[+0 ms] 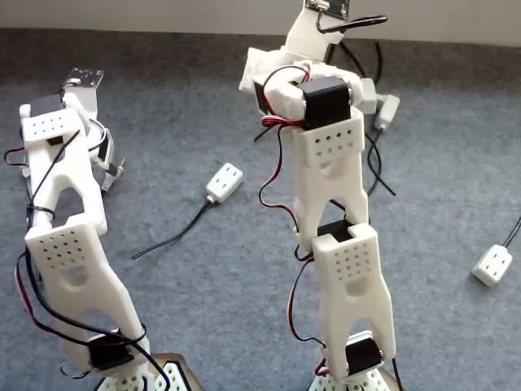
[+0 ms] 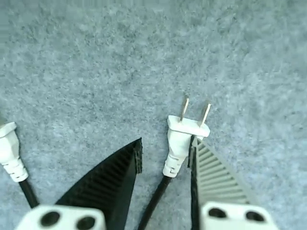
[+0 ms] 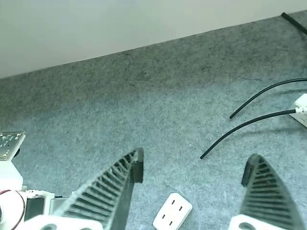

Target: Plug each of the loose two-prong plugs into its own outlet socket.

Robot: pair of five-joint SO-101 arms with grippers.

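A white two-prong plug lies on the grey carpet with its prongs pointing away from my left gripper. That gripper is open around it, and the plug leans against the pale finger. A second white plug lies off to one side. My left gripper sits low at the far left of the carpet. My right gripper is raised and open, holding nothing. A white outlet socket lies below it. Three outlet sockets rest on the carpet.
Black cables trail over the carpet, with loose ends in the right wrist view and one left of centre. Another socket peeks in at the edge. A pale wall bounds the carpet at the back.
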